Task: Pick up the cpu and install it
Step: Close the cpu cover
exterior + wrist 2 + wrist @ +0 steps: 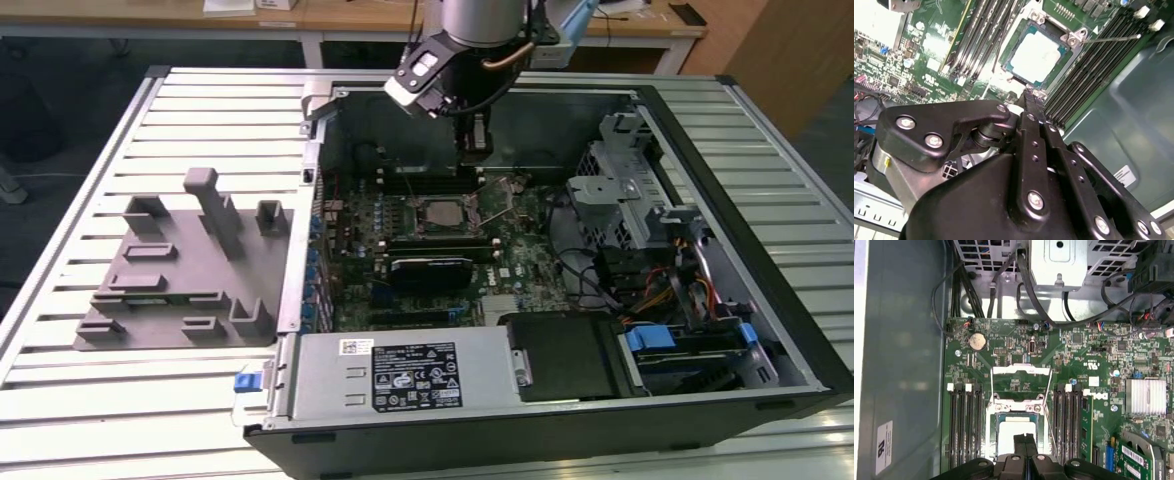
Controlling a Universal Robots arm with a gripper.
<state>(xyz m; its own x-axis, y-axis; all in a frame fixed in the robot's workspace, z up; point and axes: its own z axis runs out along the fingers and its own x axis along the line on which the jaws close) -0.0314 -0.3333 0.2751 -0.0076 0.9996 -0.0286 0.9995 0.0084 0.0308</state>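
Cpu (1039,52) lies flat in its socket (1072,39), just below and ahead of your hand (1030,96), not touching; fingers pressed together, gripping nothing.

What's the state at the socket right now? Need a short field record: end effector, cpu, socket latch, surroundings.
end effector: fingers together, holding nothing, tips in the air above the board, clear of the cpu
cpu: lying flat in the motherboard socket, pale metal top up
load plate: flipped open, not over the cpu
memory slots: rows on both sides of the socket
computer case: open, lying on the slatted table
grey fixture: on the table, at the exterior view's left of the case
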